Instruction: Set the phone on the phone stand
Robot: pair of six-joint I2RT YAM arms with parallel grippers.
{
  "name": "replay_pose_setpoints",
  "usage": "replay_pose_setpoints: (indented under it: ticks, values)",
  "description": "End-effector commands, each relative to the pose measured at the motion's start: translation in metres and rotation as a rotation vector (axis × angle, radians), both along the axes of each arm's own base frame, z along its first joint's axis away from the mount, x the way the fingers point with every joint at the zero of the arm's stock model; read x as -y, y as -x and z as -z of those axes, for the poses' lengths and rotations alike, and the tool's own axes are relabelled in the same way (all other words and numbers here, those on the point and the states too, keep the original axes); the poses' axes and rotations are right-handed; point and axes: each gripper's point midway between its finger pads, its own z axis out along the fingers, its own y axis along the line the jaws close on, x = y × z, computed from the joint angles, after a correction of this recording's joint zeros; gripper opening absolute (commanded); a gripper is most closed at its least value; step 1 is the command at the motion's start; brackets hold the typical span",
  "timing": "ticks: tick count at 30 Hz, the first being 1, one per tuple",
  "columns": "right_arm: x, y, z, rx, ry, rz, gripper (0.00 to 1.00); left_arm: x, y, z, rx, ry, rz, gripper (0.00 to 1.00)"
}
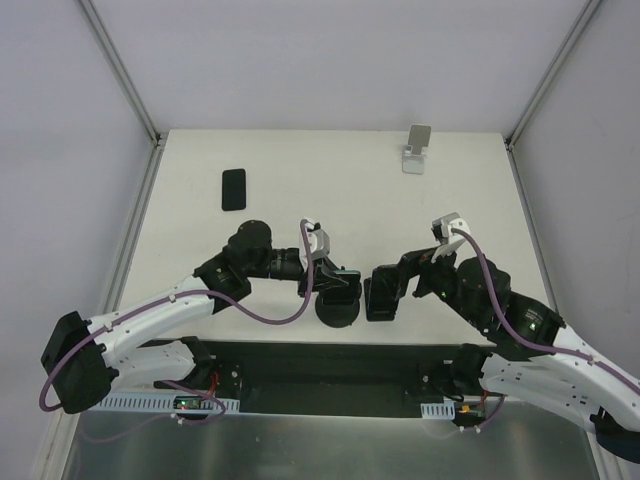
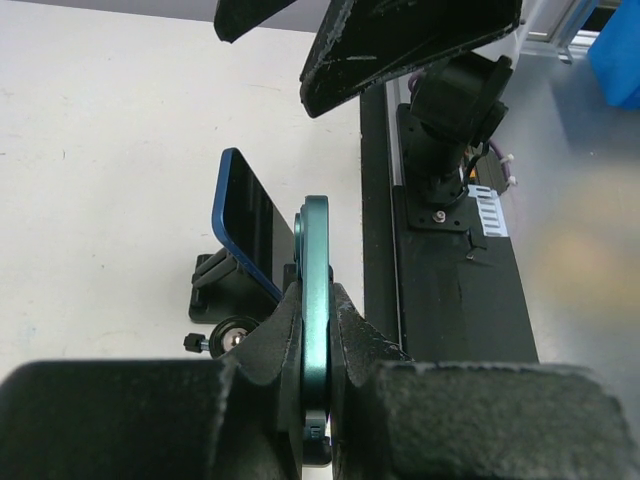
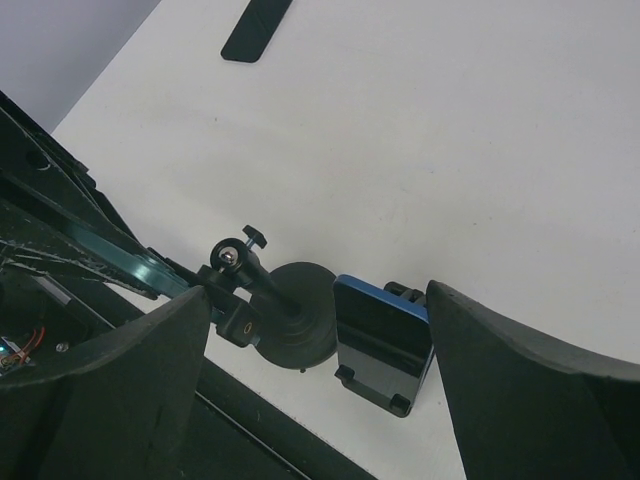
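Observation:
My left gripper is shut on a thin teal phone, seen edge-on. Its far end reaches the clamp of a black ball-head stand with a round base. The teal phone also shows as a strip in the right wrist view. A blue phone leans in a small black holder beside that stand. My right gripper is open, with its fingers either side of the stand and the blue phone. In the top view the left gripper and right gripper face each other near the table's front edge.
A black phone lies flat at the back left and shows in the right wrist view. A silver phone stand stands at the back right. The black base rail runs along the near table edge.

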Motion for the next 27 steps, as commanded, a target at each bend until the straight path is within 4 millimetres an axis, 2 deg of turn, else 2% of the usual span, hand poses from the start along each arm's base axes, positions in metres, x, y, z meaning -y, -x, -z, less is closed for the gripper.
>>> replay_pose_setpoints:
  ticks: [1, 8, 11, 12, 14, 16, 17, 18, 22, 23, 25, 27]
  values:
    - [0.004, -0.003, 0.004, 0.009, 0.02, 0.017, 0.9, 0.004, -0.007, -0.027, -0.013, 0.098, -0.025, 0.0]
    - [0.002, -0.003, 0.007, -0.002, 0.021, 0.013, 0.9, 0.0, -0.007, -0.003, -0.165, 0.089, -0.063, 0.0]
    - [0.001, -0.002, 0.007, -0.003, 0.014, 0.01, 0.9, -0.002, -0.012, -0.001, -0.18, 0.074, -0.105, 0.0]
    - [0.001, -0.002, 0.007, -0.005, 0.011, 0.008, 0.9, -0.003, -0.014, -0.002, -0.18, 0.071, -0.116, 0.03]
    - [0.001, -0.002, 0.008, -0.008, 0.013, 0.01, 0.9, -0.005, -0.018, -0.01, -0.181, 0.07, -0.149, 0.21]
    - [0.0, -0.001, 0.009, -0.009, 0.011, 0.006, 0.9, -0.007, -0.019, -0.015, -0.169, 0.071, -0.16, 0.35]
    - [0.0, -0.001, 0.009, -0.01, 0.01, 0.008, 0.9, -0.01, -0.022, -0.024, -0.155, 0.086, -0.19, 0.41]
    - [0.0, -0.001, 0.01, -0.012, 0.012, 0.005, 0.9, -0.014, -0.023, -0.025, -0.154, 0.077, -0.205, 0.58]
    - [0.001, -0.001, 0.013, -0.014, 0.012, 0.007, 0.9, -0.03, -0.024, -0.044, -0.128, 0.113, -0.263, 0.78]
    - [0.002, -0.001, 0.013, -0.011, 0.01, 0.008, 0.9, -0.038, -0.023, -0.056, -0.113, 0.141, -0.277, 0.81]
    - [0.002, -0.001, 0.013, -0.011, 0.013, 0.012, 0.9, -0.048, -0.024, -0.063, -0.117, 0.154, -0.315, 0.89]
    - [0.004, -0.002, 0.013, -0.005, 0.014, 0.02, 0.9, -0.062, -0.029, -0.076, -0.107, 0.191, -0.382, 0.9]
